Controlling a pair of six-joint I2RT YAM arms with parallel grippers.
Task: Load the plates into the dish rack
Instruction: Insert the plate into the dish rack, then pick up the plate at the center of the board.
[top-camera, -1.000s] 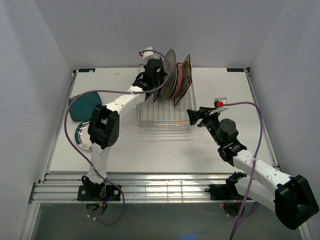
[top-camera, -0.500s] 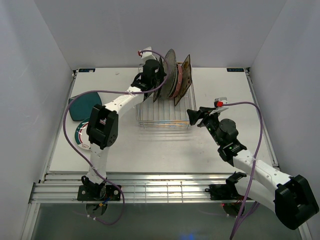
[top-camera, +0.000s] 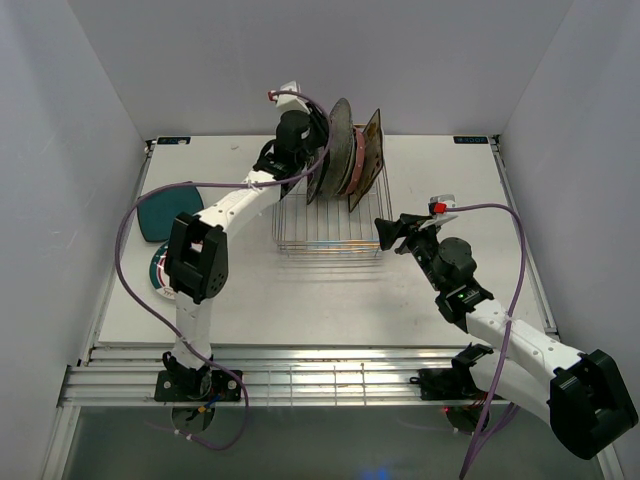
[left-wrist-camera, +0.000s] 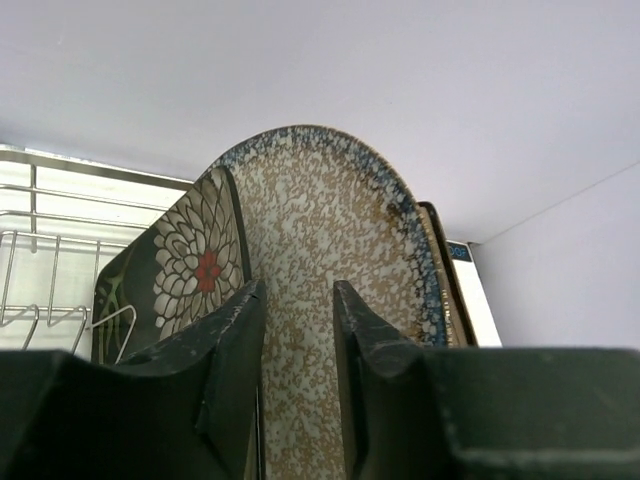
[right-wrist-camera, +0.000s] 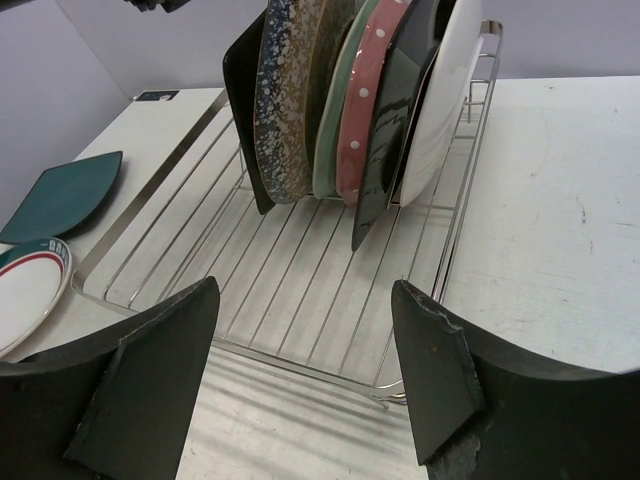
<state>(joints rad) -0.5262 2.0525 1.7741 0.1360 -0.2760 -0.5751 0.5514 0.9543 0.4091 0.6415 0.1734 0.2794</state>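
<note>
The dish rack (top-camera: 330, 232) holds several plates on edge at its far end. In the right wrist view they run from a black square plate (right-wrist-camera: 243, 110), through the grey speckled plate (right-wrist-camera: 285, 90), a mint green one (right-wrist-camera: 330, 140) and a pink dotted one (right-wrist-camera: 368, 90), to a white-backed plate (right-wrist-camera: 445, 100). My left gripper (top-camera: 297, 128) hovers over the top of that row, jaws parted. The black floral plate (left-wrist-camera: 195, 270) lies just beside its left finger and the speckled plate (left-wrist-camera: 330, 230) shows through the gap. My right gripper (top-camera: 386, 232) stands open by the rack's near right corner, holding nothing.
A teal plate (top-camera: 165, 212) lies flat on the table at the left, and a white teal-rimmed plate (top-camera: 158, 268) lies nearer, partly under the left arm. The near half of the rack (right-wrist-camera: 290, 270) has only bare wires. White walls close in on three sides.
The left gripper's jaws have parted from the black floral plate's top edge and the wrist has lifted slightly. The right arm has not moved.
</note>
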